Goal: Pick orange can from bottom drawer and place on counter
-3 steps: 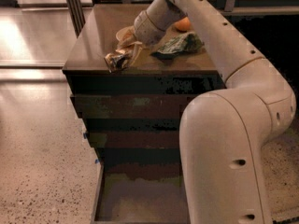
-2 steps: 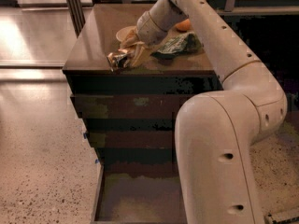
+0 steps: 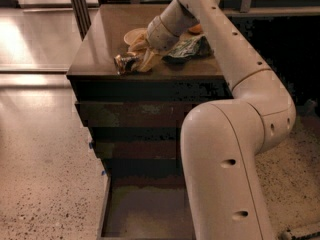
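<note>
The orange can [image 3: 124, 63] lies on its side on the counter [image 3: 102, 39], near the front edge, its silvery end facing left. My gripper [image 3: 140, 58] reaches down from the right, its cream fingers [image 3: 148, 62] closed around the can's right part. The bottom drawer [image 3: 142, 209] is pulled out below; the part of its greyish floor that shows is bare, and my arm hides its right side.
A pale bowl [image 3: 134, 35] stands just behind the gripper. A green foil snack bag [image 3: 188, 47] and an orange fruit [image 3: 196, 29] lie to the right on the counter. My large white arm [image 3: 225, 154] covers the cabinet's right front. Speckled floor [image 3: 45, 174] lies to the left.
The can and gripper stay at almost the same spot on the counter's front edge. The arm's upper links have shifted slightly.
</note>
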`<state>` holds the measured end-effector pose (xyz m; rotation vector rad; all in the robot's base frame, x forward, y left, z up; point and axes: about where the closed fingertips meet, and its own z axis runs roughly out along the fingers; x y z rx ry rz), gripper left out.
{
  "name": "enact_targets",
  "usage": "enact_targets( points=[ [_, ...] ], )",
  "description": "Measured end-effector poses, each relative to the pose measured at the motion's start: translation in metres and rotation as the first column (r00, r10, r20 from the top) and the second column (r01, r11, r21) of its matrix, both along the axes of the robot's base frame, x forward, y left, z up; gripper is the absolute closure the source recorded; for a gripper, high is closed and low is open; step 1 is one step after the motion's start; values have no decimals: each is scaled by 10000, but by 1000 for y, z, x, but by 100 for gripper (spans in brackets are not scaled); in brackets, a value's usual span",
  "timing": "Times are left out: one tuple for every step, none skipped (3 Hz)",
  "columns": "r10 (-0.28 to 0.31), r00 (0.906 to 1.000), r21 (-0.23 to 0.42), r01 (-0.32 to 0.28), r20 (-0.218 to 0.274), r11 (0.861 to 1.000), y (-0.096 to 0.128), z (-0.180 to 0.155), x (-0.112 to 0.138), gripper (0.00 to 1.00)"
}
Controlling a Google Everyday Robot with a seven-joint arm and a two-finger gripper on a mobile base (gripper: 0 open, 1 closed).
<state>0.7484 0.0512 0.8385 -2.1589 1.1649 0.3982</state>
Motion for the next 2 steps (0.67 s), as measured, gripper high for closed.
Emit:
enact_targets(
  points=[
    [0, 10000, 0, 0, 0, 10000, 0, 0, 0, 84],
    [0, 10000, 0, 0, 0, 10000, 0, 0, 0, 61]
  ],
)
